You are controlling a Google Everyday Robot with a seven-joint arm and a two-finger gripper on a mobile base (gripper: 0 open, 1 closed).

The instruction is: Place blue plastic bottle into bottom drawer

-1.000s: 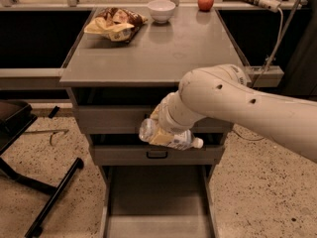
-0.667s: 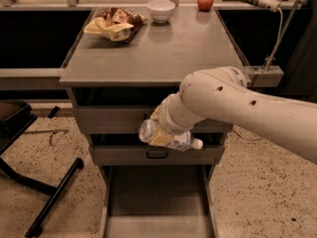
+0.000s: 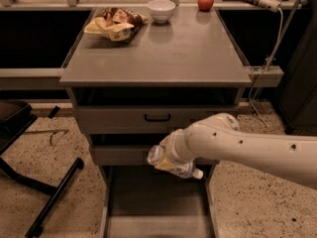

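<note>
Tool point(image 3: 170, 155) (arm point(image 3: 247, 145) level, over bottom drawer point(image 3: 156, 202)) grips blue plastic bottle point(image 3: 182, 169).

**Bottle held over the open bottom drawer**

The bottle point(image 3: 179, 168) hangs in the lower middle of the frame, clamped in the gripper point(image 3: 168, 156). It is clear plastic with a pale label, tipped nearly sideways, its white cap pointing lower right. Below it, the bottom drawer point(image 3: 153, 205), a plain grey tray with low side walls, stands pulled out.
</note>
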